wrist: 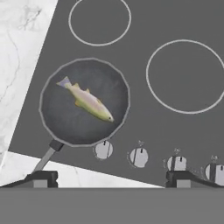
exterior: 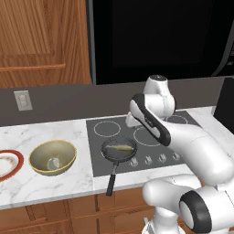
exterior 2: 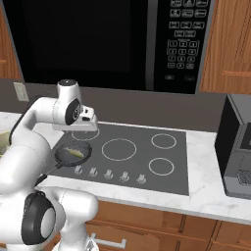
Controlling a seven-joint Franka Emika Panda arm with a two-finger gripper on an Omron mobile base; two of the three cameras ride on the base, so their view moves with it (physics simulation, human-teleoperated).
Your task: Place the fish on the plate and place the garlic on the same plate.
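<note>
Pincer point(wrist: 111, 179) wide open, empty, above the stovetop; fish point(wrist: 87, 100) lies in frying pan point(wrist: 57, 118), up-left of the fingertips, long axis diagonal.

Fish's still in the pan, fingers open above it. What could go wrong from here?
1. The fish lies flat in the frying pan, so the open fingers may hit the rim or slip off it.
2. The plate sits at the far left past the bowl, where the garlic lies; a long carry.
</note>
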